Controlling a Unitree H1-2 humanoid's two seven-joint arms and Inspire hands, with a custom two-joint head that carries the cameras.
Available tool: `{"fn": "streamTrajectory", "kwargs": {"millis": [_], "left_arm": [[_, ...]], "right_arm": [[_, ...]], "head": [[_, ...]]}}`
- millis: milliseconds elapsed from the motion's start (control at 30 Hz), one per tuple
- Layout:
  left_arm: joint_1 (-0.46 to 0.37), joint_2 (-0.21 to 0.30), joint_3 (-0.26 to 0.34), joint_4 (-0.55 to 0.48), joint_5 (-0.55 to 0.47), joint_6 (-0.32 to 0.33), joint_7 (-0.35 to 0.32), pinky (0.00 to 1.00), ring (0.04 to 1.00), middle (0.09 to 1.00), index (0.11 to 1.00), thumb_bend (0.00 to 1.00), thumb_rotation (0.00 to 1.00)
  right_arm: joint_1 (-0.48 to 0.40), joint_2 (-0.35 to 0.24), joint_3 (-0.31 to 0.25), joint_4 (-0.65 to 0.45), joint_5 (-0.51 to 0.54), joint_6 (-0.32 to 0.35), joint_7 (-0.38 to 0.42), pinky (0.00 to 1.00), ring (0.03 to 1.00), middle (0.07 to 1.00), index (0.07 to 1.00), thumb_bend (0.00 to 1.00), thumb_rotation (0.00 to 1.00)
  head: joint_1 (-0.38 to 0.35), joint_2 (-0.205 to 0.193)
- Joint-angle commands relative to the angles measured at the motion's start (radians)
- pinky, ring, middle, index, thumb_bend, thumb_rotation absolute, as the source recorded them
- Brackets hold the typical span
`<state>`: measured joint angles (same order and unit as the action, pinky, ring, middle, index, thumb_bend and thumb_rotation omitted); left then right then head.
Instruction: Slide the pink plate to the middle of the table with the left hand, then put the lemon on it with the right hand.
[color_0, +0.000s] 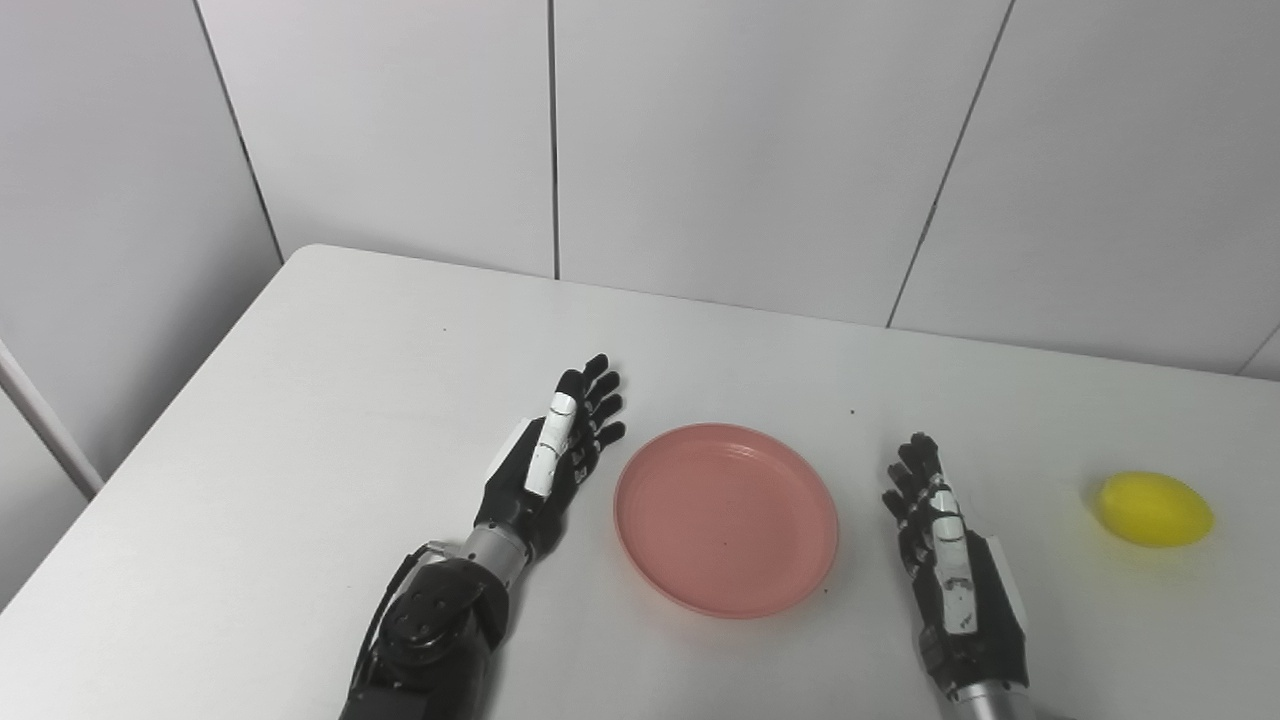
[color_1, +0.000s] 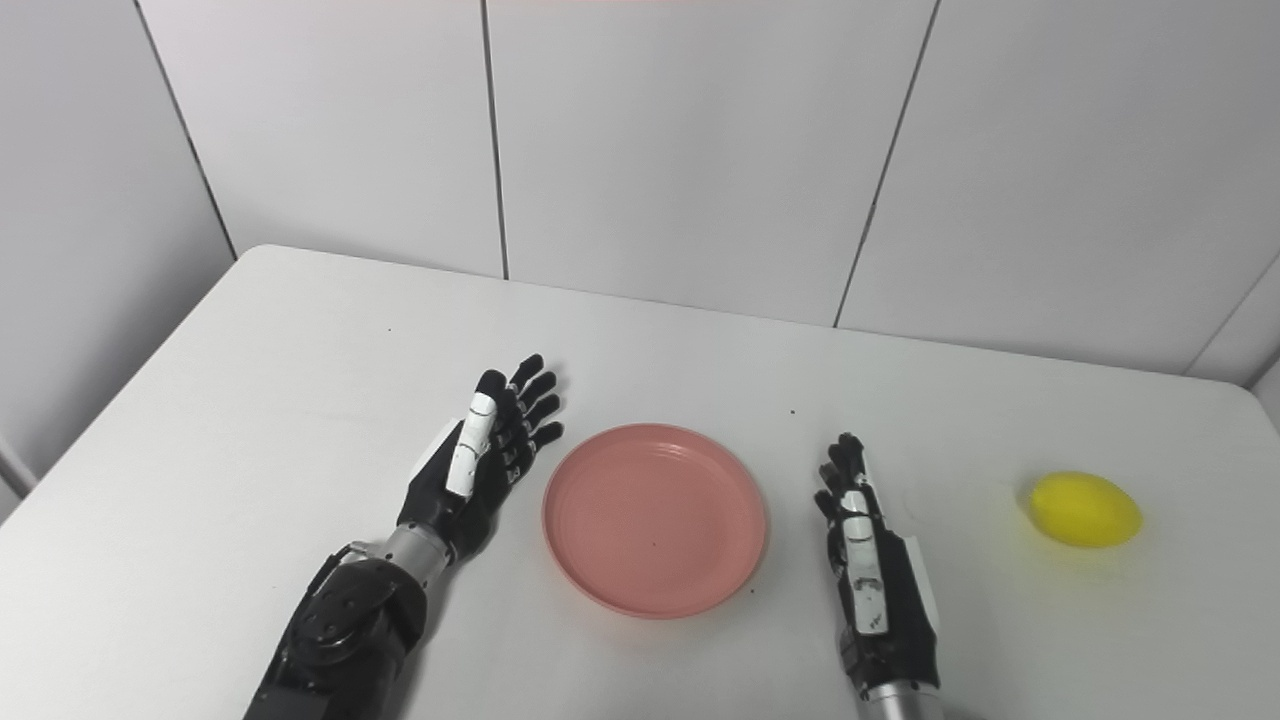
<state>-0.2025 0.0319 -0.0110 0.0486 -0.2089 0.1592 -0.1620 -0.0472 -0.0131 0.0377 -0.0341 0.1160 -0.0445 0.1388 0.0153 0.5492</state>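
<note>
The white counter (color_0: 300, 420) runs back to a grey panelled wall (color_0: 750, 150). Nearest me, my right hand (color_0: 950, 555) and left hand (color_0: 550, 460) rest with fingers spread, holding nothing, flanking the pink plate (color_0: 725, 518) at mid-counter. Well to the right, the lemon (color_0: 1152, 508) lies, long axis left-right.

plate (color_0: 726, 520) mid-table (color_0: 330, 400), lemon (color_0: 1152, 509) far right

Left hand (color_0: 551, 452) edge-up, fingers straight and spread apart, holding nothing. Right hand (color_0: 945, 545) likewise extended forward, fingers apart, empty. Both arms low and well apart
</note>
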Motion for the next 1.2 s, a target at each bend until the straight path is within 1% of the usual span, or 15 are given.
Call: {"fn": "streamTrajectory", "kwargs": {"millis": [0, 200, 300, 400, 500, 600, 800, 1000, 1167], "left_arm": [[-0.001, 0.008, 0.006, -0.032, 0.006, -0.037, -0.004, 1.0, 0.986, 0.999, 1.0, 0.76, 1.0], [0.018, 0.009, 0.011, -0.052, 0.001, -0.042, -0.006, 0.99, 0.981, 0.995, 0.995, 0.76, 1.0], [0.024, 0.007, 0.014, -0.055, -0.001, -0.041, -0.005, 0.99, 0.98, 0.994, 0.993, 0.76, 1.0], [0.029, 0.007, 0.018, -0.048, -0.006, -0.051, -0.011, 1.0, 0.984, 0.996, 0.998, 0.76, 1.0], [0.033, 0.006, 0.022, -0.039, -0.01, -0.06, -0.017, 1.0, 0.989, 0.999, 1.0, 0.76, 1.0], [0.036, 0.0, 0.027, -0.031, -0.013, -0.061, -0.016, 1.0, 0.99, 0.996, 1.0, 0.75, 1.0], [0.037, 0.0, 0.035, -0.009, -0.022, -0.084, -0.031, 1.0, 0.995, 1.0, 1.0, 0.75, 1.0], [0.037, 0.004, 0.045, 0.011, -0.045, -0.1, -0.045, 1.0, 0.994, 0.999, 1.0, 0.74, 1.0], [0.038, 0.01, 0.052, 0.02, -0.062, -0.106, -0.054, 1.0, 1.0, 1.0, 1.0, 0.73, 1.0]], "right_arm": [[0.009, 0.011, 0.006, 0.007, 0.004, -0.012, -0.001, 1.0, 1.0, 1.0, 1.0, 0.66, 1.0], [0.004, 0.011, 0.005, 0.015, -0.002, -0.022, -0.003, 1.0, 1.0, 1.0, 1.0, 0.67, 1.0], [0.003, 0.012, 0.0, 0.009, -0.004, -0.015, -0.006, 1.0, 1.0, 1.0, 1.0, 0.68, 1.0], [-0.002, 0.008, -0.003, -0.004, -0.034, -0.003, -0.025, 1.0, 0.991, 1.0, 1.0, 0.69, 1.0], [-0.008, 0.003, -0.006, -0.007, -0.046, -0.009, -0.035, 1.0, 0.982, 0.999, 1.0, 0.72, 1.0], [-0.015, -0.002, -0.015, -0.009, -0.032, -0.018, -0.034, 1.0, 0.983, 1.0, 1.0, 0.73, 0.99], [-0.03, -0.012, -0.025, -0.04, -0.033, -0.014, -0.038, 1.0, 0.988, 1.0, 1.0, 0.73, 0.96], [-0.049, -0.016, -0.04, -0.073, -0.05, 0.0, -0.059, 1.0, 0.966, 0.991, 0.991, 0.73, 0.95], [-0.062, -0.021, -0.044, -0.102, -0.078, 0.007, -0.081, 0.97, 0.957, 0.982, 0.985, 0.73, 0.94]], "head": [[0.0, 0.001], [-0.018, 0.002], [-0.03, 0.001], [-0.058, -0.003], [-0.058, -0.003], [-0.086, -0.02], [-0.125, -0.034], [-0.165, -0.048], [-0.198, -0.054]]}}
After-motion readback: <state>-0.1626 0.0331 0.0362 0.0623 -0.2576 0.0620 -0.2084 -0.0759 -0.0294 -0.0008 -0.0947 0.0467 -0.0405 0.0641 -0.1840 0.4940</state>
